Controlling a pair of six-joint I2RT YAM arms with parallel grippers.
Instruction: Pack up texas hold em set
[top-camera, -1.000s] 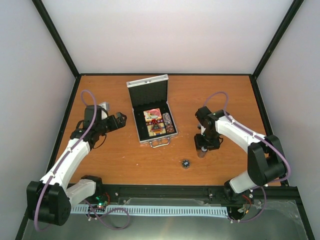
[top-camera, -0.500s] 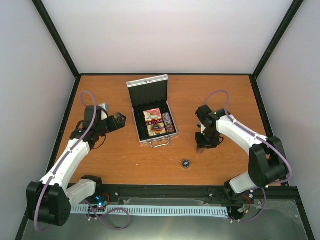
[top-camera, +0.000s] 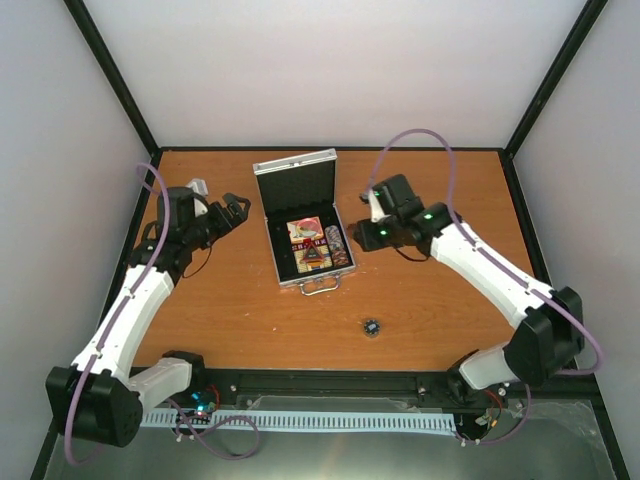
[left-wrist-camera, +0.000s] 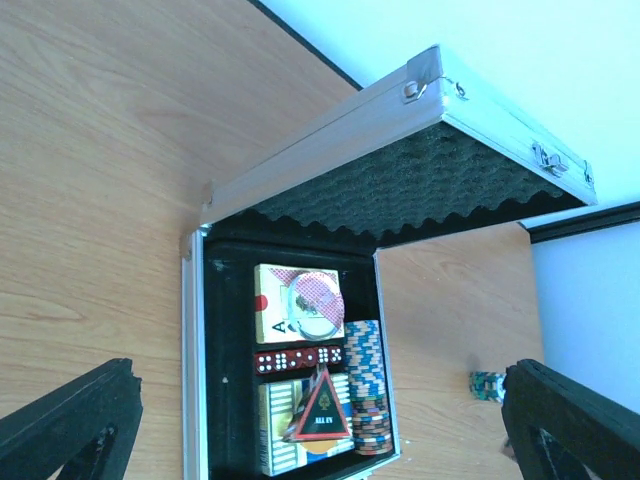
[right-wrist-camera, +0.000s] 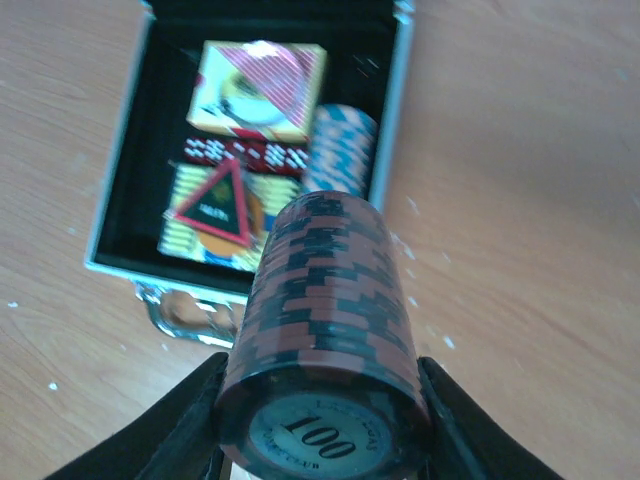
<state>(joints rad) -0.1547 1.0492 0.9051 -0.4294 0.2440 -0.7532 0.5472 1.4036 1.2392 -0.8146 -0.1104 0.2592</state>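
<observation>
Well, we see the right tool (right-wrist-camera: 325, 405) pinching a chip stack (right-wrist-camera: 322, 290) (hidden from above); left tool (top-camera: 234, 208) spread, fingers (left-wrist-camera: 70, 425) partly cropped.

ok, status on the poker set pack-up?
Left gripper open, off the case's left side. Right gripper shut on red-black chip stack, just right of the open case. One small stack loose on the table, near side; nothing blocking.

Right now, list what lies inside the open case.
Two card decks, red dice between them, a chip row, a triangular button on one deck. That deck's face beneath it is hidden.
</observation>
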